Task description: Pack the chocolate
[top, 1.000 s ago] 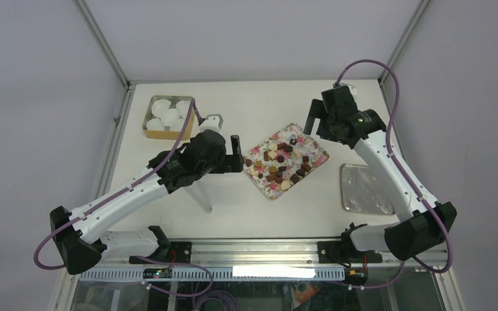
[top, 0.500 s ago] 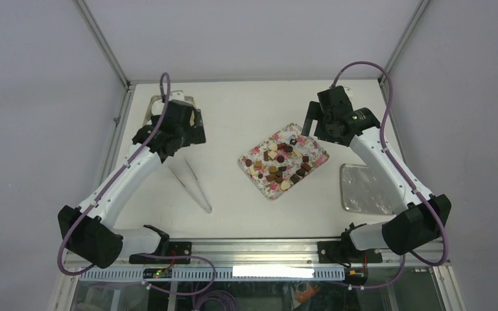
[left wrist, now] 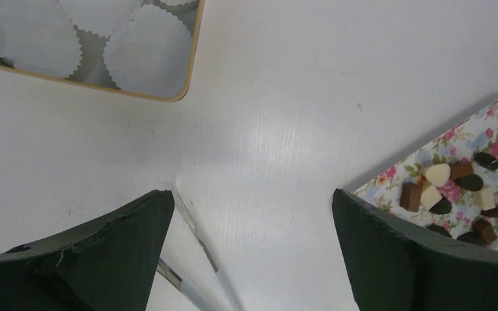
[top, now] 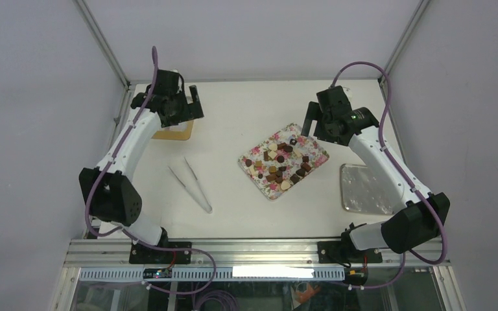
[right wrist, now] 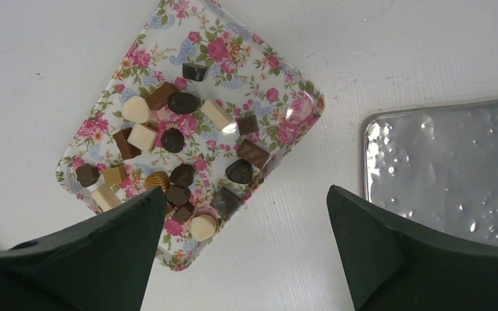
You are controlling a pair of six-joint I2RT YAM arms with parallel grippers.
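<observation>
Starting at the near edge of the white table, both arm bases sit bolted to the rail; a little farther in, a pair of metal tweezers lies flat on the left side, and a silver metal tray lies on the right, well apart from them; between the two, at mid-table, the pink-flowered tray sits at an angle, with the chocolate scattered loose across it in dark brown, tan and cream pieces; just beyond its far right corner the right gripper hangs above the table, jaws spread wide with nothing between them; farthest back, at the left corner, the left gripper hovers over a gold-rimmed tin, jaws likewise wide apart and empty; the tin holds white pleated paper cups.
</observation>
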